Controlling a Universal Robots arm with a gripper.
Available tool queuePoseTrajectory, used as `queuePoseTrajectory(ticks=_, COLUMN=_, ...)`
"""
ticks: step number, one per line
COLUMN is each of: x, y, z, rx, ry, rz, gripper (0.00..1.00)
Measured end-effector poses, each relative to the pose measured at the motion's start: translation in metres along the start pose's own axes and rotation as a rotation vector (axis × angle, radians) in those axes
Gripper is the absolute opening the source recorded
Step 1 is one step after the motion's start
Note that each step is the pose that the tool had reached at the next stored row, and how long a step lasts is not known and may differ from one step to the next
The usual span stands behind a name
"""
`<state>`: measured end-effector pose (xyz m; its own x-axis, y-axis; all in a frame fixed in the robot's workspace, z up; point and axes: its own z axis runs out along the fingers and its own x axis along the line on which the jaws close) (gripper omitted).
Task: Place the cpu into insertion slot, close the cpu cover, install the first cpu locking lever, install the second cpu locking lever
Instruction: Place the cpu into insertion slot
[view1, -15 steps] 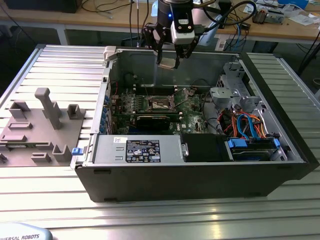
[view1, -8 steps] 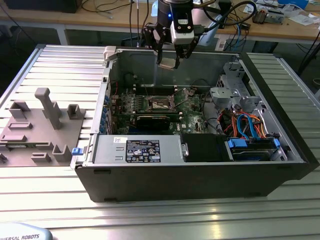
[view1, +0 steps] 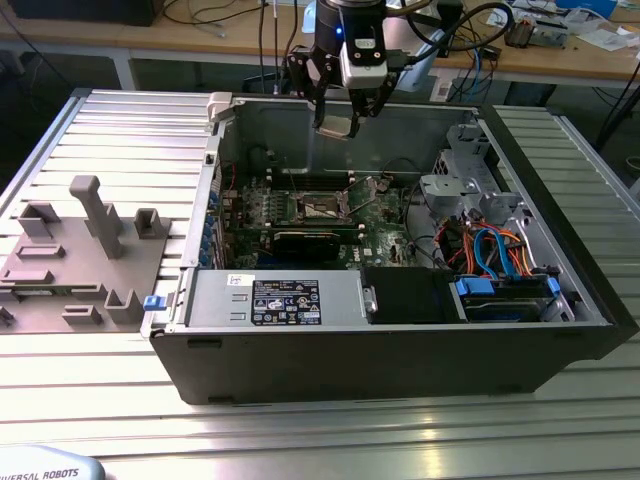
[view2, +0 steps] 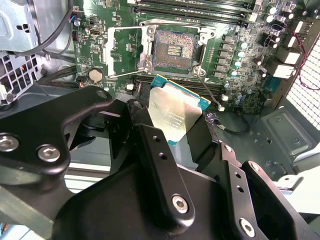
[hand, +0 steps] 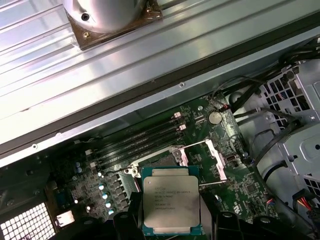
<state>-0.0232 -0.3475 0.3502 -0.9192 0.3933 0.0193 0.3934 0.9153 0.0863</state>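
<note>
One cpu (hand: 171, 204) is pinched by its edges in the gripper (view1: 338, 112), with a black finger (view2: 156, 150) on either side and the shiny silver top turned toward both wrist views. From the exterior view I see it hanging in the air over the open computer case (view1: 400, 360), close to the far wall and well clear of the green motherboard (view1: 385, 225) on the case floor. The insertion slot (view2: 174, 50) lies bare on that board, its dark, gold-glinting contact field uncovered. The cpu cover (view2: 127, 50) is swung open to one side of the slot, and a thin metal lever (view2: 207, 89) stands out loose beside it. The case sits on a ribbed metal desk (view1: 100, 400), with grey fixture blocks (view1: 70, 250) off to the exterior view's left.
</note>
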Motion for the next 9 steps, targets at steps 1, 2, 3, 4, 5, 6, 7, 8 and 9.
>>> queuePoseTrajectory(ticks=1, x=0.0000, y=0.0000, z=0.0000, rx=0.0000, ry=-0.0001, rz=0.001, gripper=0.54)
queuePoseTrajectory(ticks=2, x=0.0000, y=0.0000, z=0.0000, rx=0.0000, ry=-0.0002, rz=0.002, gripper=0.54)
queuePoseTrajectory(ticks=3, x=0.0000, y=0.0000, z=0.0000, rx=0.0000, ry=-0.0002, rz=0.003, gripper=0.54)
queuePoseTrajectory(ticks=4, x=0.0000, y=0.0000, z=0.0000, rx=-0.0001, ry=-0.0004, rz=0.005, gripper=0.54)
queuePoseTrajectory(ticks=5, x=0.0000, y=0.0000, z=0.0000, rx=-0.0001, ry=-0.0005, rz=0.006, gripper=0.54)
queuePoseTrajectory(ticks=6, x=0.0000, y=0.0000, z=0.0000, rx=-0.0002, ry=-0.0008, rz=0.008, gripper=0.54)
queuePoseTrajectory(ticks=7, x=0.0000, y=0.0000, z=0.0000, rx=-0.0002, ry=-0.0008, rz=0.009, gripper=0.54)
queuePoseTrajectory(ticks=8, x=0.0000, y=0.0000, z=0.0000, rx=-0.0002, ry=-0.0009, rz=0.011, gripper=0.54)
queuePoseTrajectory(ticks=9, x=0.0000, y=0.0000, z=0.0000, rx=-0.0003, ry=-0.0011, rz=0.013, gripper=0.54)
